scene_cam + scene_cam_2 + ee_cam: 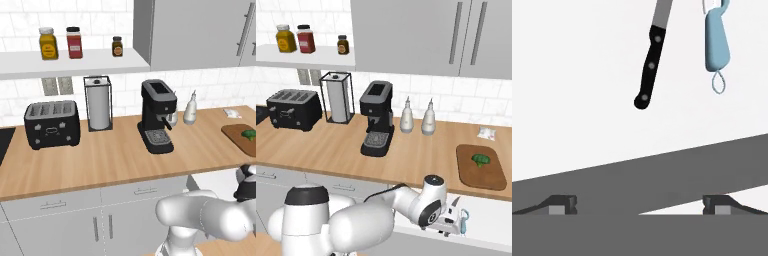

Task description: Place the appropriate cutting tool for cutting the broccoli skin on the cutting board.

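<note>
White drawer floor: knife (651, 57), blue peeler (717, 42); end effector (640, 205) released; no legible labels.

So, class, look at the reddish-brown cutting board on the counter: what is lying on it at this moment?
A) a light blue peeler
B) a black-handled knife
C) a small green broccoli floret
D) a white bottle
C: the broccoli sits alone on the cutting board, while the knife and the light blue peeler lie elsewhere on a white surface ahead of the gripper.

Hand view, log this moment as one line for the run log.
gripper open, empty, low over white surface | black-handled knife and blue peeler ahead, side by side | broccoli on cutting board | no tool there
</note>
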